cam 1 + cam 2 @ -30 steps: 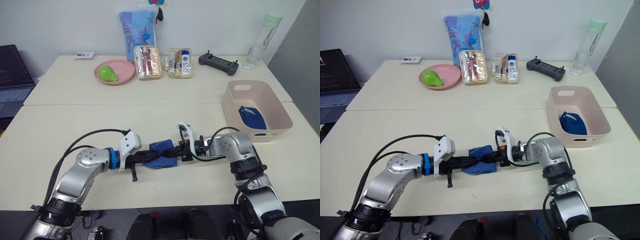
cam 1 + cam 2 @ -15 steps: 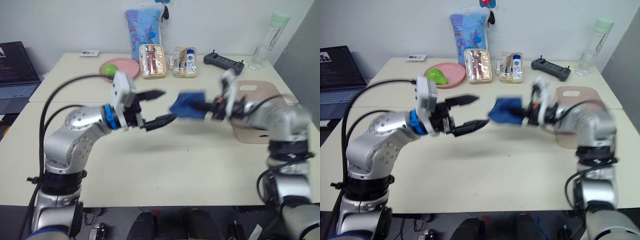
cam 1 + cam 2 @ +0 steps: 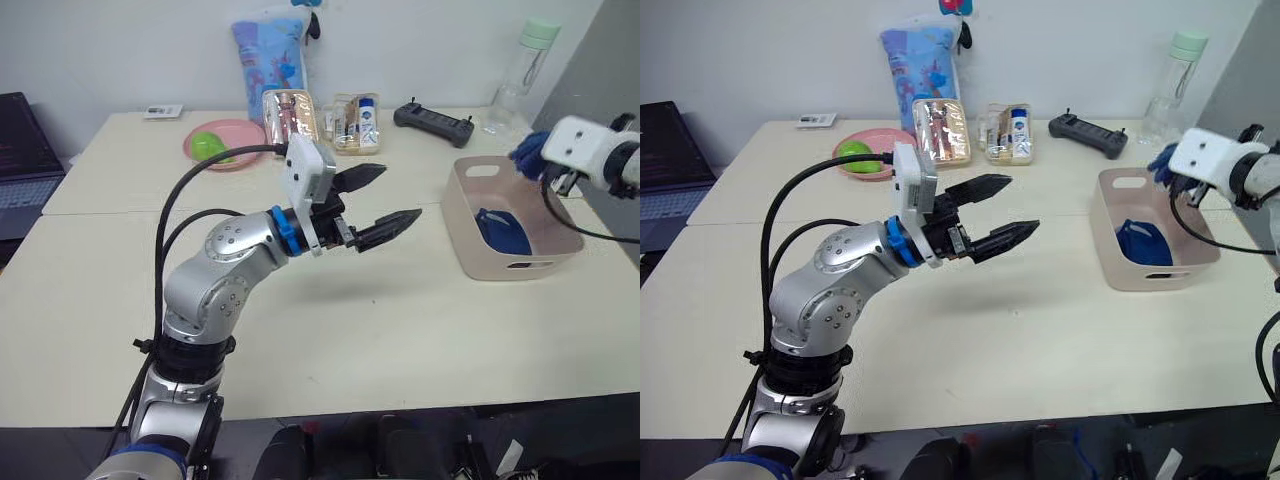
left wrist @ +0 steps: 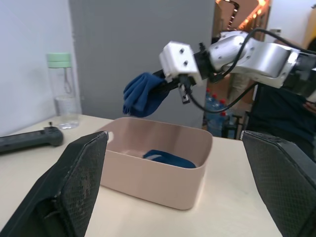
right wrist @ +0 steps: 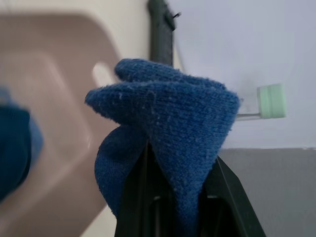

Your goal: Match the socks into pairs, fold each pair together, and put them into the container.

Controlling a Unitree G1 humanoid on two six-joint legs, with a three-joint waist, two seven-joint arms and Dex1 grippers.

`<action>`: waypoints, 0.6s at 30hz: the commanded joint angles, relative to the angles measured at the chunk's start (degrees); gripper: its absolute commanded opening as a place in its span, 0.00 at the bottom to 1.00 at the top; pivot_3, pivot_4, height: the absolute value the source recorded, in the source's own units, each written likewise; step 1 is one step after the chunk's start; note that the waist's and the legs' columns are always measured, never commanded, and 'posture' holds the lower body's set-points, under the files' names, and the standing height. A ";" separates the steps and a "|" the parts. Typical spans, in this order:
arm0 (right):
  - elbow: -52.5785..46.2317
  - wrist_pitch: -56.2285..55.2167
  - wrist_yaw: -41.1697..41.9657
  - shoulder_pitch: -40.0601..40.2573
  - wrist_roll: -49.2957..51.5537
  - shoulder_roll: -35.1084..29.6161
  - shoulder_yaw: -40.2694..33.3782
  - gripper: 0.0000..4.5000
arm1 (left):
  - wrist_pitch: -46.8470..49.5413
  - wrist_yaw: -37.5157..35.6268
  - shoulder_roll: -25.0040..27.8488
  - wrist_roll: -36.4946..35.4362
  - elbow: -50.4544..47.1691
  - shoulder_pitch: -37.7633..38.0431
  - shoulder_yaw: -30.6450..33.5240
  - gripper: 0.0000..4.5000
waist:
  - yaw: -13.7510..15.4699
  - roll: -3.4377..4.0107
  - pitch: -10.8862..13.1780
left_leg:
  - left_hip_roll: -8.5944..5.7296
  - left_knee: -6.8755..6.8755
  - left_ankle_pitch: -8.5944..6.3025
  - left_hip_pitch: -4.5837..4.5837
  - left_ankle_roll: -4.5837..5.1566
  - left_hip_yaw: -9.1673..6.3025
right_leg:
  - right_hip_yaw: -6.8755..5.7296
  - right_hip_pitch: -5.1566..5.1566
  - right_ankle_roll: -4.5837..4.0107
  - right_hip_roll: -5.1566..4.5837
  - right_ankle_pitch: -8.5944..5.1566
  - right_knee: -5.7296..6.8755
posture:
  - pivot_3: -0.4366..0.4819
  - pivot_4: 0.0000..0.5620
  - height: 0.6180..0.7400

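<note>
The right gripper (image 4: 163, 86) is raised in the air above the far rim of the container (image 3: 470, 250), and its jaws are closed on a bundle of medium blue socks (image 4: 143, 94). In the right wrist view the knit bundle (image 5: 168, 143) sits between the two black fingers (image 5: 222, 197) and is bunched into folds, so it is hard to say whether it is one sock or a pair folded together. The bundle hangs clear of the tub and touches only the gripper.

The container stands on the counter (image 3: 400, 330) near its right edge. Inside it lies another blue sock bundle (image 3: 503, 232), resting on the bottom against the near wall. One handle slot (image 3: 484, 173) is seen in the far wall of the tub.

The left gripper (image 3: 385, 198) is lifted above the middle of the counter, well apart from the tub, and points toward it. Its jaws are spread wide with nothing between them.

At the back of the counter stand a round pink plate (image 3: 200, 152) with a green object (image 3: 208, 146) on it, a tall pale-blue printed bag (image 3: 270, 55), two clear pouches (image 3: 285, 108), a black controller (image 3: 433, 117) and a clear bottle (image 3: 515, 65) with a green cap. A laptop (image 3: 20, 140) is at the far left.
</note>
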 commanded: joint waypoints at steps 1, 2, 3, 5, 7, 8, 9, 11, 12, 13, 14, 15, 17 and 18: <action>-0.89 -4.20 2.62 1.36 -1.02 -0.14 -0.22 0.03 | -0.42 0.17 0.24 -0.56 -4.20 0.74 -0.01 1.00 | 0.02 0.01 0.00 | 0.02 -0.03 0.09 0.01 -0.16 -0.02 | -0.01 0.01 0.00 0.01 0.00 -0.01 | 0.48 0.27 1.00; -1.38 -3.89 4.03 2.38 -0.59 0.33 -0.32 0.03 | -0.20 0.34 0.38 -0.67 -4.72 1.21 -0.02 1.00 | 0.13 0.01 0.00 | 0.07 -0.03 0.12 0.02 -0.21 -0.02 | -0.02 0.03 0.00 0.04 0.00 -0.03 | 0.48 0.27 1.00; -1.48 -4.03 4.28 2.95 -1.08 0.72 -0.16 0.03 | 0.04 0.50 0.47 -0.81 -5.20 1.67 -0.06 1.00 | 0.21 0.01 0.00 | 0.07 -0.03 0.13 0.01 -0.22 -0.05 | -0.03 0.05 0.00 0.04 0.00 -0.07 | 0.48 0.27 1.00; -0.68 -4.63 3.75 3.18 -2.27 1.70 0.10 0.03 | 0.31 0.74 0.45 -0.93 -5.70 2.20 -0.16 1.00 | 0.40 0.01 0.00 | 0.06 -0.01 0.13 0.00 -0.22 -0.03 | 0.00 0.06 0.00 0.03 0.00 -0.08 | 0.48 0.27 1.00; 0.49 -4.79 3.00 3.09 -2.90 2.86 -0.08 0.03 | 0.44 0.99 0.26 -0.89 -6.04 2.45 -0.35 1.00 | 0.61 0.01 0.00 | 0.04 0.04 0.13 -0.02 -0.22 -0.03 | 0.00 0.06 0.00 0.01 0.00 -0.07 | 0.48 0.27 1.00; 1.46 -5.36 2.05 2.94 -4.10 3.59 0.42 0.03 | 0.46 1.06 0.13 -0.84 -6.13 2.48 -0.53 1.00 | 0.69 0.01 0.00 | 0.03 0.06 0.13 -0.02 -0.22 -0.04 | 0.00 0.06 0.00 0.01 0.00 -0.06 | 0.48 0.27 1.00; 2.14 -6.09 1.56 2.96 -5.33 4.05 1.05 0.03 | 0.46 1.12 0.06 -0.77 -6.17 2.46 -0.66 1.00 | 0.75 0.01 0.00 | 0.02 0.07 0.13 -0.01 -0.22 -0.08 | -0.03 0.09 0.00 0.01 0.01 -0.06 | 0.48 0.27 1.00; 3.44 -7.37 0.63 3.33 -7.45 5.06 2.12 0.03 | 0.59 1.30 -0.03 -0.84 -6.46 2.54 -0.76 1.00 | 0.78 0.01 0.00 | 0.01 0.09 0.13 -0.01 -0.22 -0.13 | -0.07 0.12 0.00 0.01 0.00 -0.07 | 0.48 0.27 1.00; 3.82 -7.96 0.61 3.46 -8.35 5.25 2.64 0.03 | 0.78 1.50 -0.02 -0.95 -6.80 2.56 -0.76 1.00 | 0.78 0.01 0.00 | 0.01 0.09 0.13 -0.01 -0.22 -0.14 | -0.07 0.12 0.00 0.01 0.00 -0.07 | 0.48 0.27 1.00; 4.18 -8.57 1.02 3.56 -9.42 5.25 3.36 0.03 | 1.12 1.79 0.04 -1.07 -7.27 2.58 -0.80 1.00 | 0.78 0.01 0.00 | 0.01 0.09 0.13 -0.02 -0.23 -0.13 | -0.07 0.12 0.00 0.01 0.00 -0.08 | 0.48 0.27 1.00; 4.40 -9.22 1.75 3.65 -10.28 5.10 4.10 0.03 | 1.42 1.99 0.18 -1.18 -7.63 2.60 -0.82 1.00 | 0.78 0.01 0.00 | 0.01 0.08 0.13 -0.01 -0.23 -0.13 | -0.07 0.12 0.00 0.01 0.00 -0.08 | 0.48 0.27 1.00; 4.61 -9.71 2.26 3.69 -10.89 5.01 4.56 0.03 | 1.63 2.16 0.29 -1.27 -7.88 2.61 -0.84 1.00 | 0.78 0.01 0.00 | 0.01 0.08 0.13 -0.02 -0.23 -0.14 | -0.07 0.12 0.00 0.01 0.00 -0.08 | 0.48 0.27 1.00; 4.52 -10.11 4.11 3.69 -11.33 4.66 4.97 0.03 | 2.16 2.30 0.58 -1.41 -8.18 2.62 -0.77 1.00 | 0.78 0.01 0.00 | 0.01 0.08 0.13 -0.01 -0.23 -0.15 | -0.08 0.12 0.00 0.01 0.00 -0.08 | 0.48 0.27 1.00; 4.32 -9.88 5.16 3.69 -10.96 4.66 4.76 0.10 | 2.39 2.30 0.72 -1.48 -8.35 2.67 -0.64 1.00 | 0.77 0.01 0.00 | 0.01 0.09 0.13 -0.01 -0.23 -0.15 | -0.08 0.13 0.00 0.01 0.00 -0.07 | 0.48 0.27 1.00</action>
